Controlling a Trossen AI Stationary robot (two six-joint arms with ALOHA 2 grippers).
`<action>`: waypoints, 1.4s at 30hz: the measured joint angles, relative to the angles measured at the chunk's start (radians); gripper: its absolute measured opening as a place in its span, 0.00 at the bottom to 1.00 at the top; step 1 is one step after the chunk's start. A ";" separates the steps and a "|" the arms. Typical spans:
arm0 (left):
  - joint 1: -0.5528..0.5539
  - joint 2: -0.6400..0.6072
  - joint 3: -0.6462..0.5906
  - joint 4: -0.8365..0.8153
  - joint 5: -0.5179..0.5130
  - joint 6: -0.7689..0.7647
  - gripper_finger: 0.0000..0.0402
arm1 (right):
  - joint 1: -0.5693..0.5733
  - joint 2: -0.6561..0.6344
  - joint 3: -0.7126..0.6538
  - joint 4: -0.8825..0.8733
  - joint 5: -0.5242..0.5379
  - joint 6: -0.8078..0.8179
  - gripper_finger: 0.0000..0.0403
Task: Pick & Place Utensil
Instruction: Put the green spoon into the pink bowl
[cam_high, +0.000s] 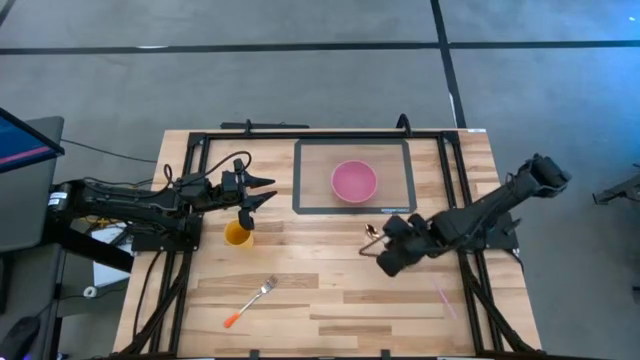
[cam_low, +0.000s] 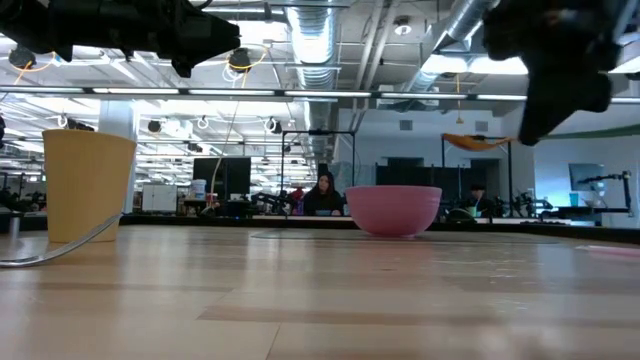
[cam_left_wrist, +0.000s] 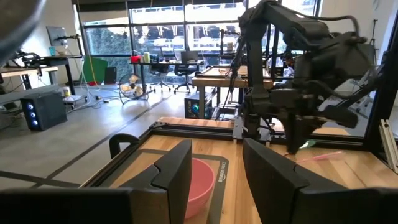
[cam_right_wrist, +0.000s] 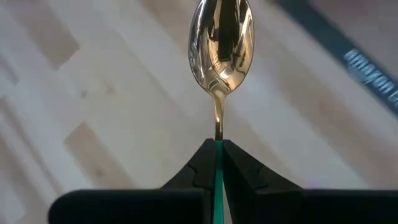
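A spoon with a gold bowl (cam_right_wrist: 222, 43) and a thin green handle is in my right gripper (cam_right_wrist: 218, 163), which is shut on it above the table's right-middle (cam_high: 385, 238), near the grey mat (cam_high: 304, 205). A pink bowl (cam_high: 354, 180) stands on that mat. A yellow cup (cam_high: 238, 234) stands upright on the wood, left of centre. My left gripper (cam_high: 262, 193) hovers open just above and beyond the cup, pointing toward the pink bowl (cam_left_wrist: 202, 180). A fork with an orange handle (cam_high: 250, 303) lies flat near the table's near edge. My right gripper pinches the spoon's green handle (cam_right_wrist: 218, 158) between its two fingertips. The spoon lies about level, crosswise to the fingers, which point mostly down. It is lifted clear of the table, with the wood showing beneath the bowl.
A thin pink utensil (cam_high: 443, 298) lies on the wood at the near right. A black frame (cam_high: 300, 132) runs round the far and side edges of the table. Bare wood lies between the cup, the fork and the right gripper.
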 joint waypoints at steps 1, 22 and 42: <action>0.000 0.000 0.000 0.000 0.000 0.000 0.36 | -0.018 0.000 0.000 0.001 -0.004 -0.015 0.03; 0.000 0.000 0.000 0.000 0.000 0.000 0.36 | -0.459 0.001 0.020 0.023 -0.181 -0.296 0.03; 0.000 0.000 0.000 -0.001 0.000 0.000 0.36 | -0.785 0.066 0.127 0.037 -0.310 -0.337 0.03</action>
